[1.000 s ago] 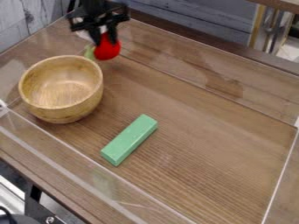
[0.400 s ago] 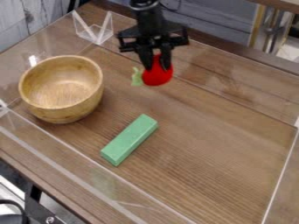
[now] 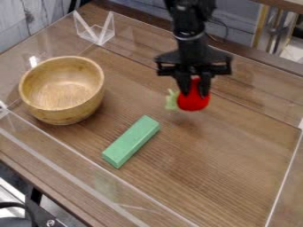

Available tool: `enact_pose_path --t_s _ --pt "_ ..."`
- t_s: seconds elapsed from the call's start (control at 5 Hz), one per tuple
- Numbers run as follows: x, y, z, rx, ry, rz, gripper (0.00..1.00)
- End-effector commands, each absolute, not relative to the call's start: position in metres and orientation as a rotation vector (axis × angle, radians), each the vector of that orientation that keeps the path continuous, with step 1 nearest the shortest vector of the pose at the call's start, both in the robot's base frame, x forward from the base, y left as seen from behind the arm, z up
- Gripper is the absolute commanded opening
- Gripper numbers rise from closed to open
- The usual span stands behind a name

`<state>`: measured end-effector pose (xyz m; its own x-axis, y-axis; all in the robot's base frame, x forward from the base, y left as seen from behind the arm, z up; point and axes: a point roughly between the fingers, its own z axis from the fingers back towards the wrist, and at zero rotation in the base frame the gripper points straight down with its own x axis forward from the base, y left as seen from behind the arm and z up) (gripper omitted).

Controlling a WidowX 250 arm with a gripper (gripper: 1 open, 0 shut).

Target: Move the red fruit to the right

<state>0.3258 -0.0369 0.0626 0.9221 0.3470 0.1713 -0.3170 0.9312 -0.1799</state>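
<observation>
The red fruit (image 3: 194, 100) is small and round, with a bit of green showing at its left side. My gripper (image 3: 196, 87) points almost straight down and is shut on the red fruit, its dark fingers clasping the top of it. The fruit sits low over the wooden table, right of centre; whether it touches the surface I cannot tell.
A wooden bowl (image 3: 62, 88) stands at the left. A flat green rectangular block (image 3: 131, 141) lies in front of the fruit, to its lower left. Clear acrylic walls (image 3: 284, 182) ring the table, and a clear stand (image 3: 94, 27) sits at the back left.
The gripper has carried the red fruit from the back, near the bowl's far side, rightwards and a little toward the front and lower. The bowl and block have stayed put.
</observation>
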Motion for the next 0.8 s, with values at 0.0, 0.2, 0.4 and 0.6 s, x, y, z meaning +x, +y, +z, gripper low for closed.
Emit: enact_pose_path --t_s 0.0,0.2,0.4,0.6 --pt "0.3428 -0.0555 0.0667 -0.149 -0.258 0.327 0.0" --pt "0.3472 -0.0614 0.0594 -0.138 -0.258 0.287 1.0" --pt "0.3477 -0.0628 0.058 -0.12 -0.254 0.276 1.0" --pt "0.348 -0.0635 0.057 -0.1 -0.25 0.263 1.0"
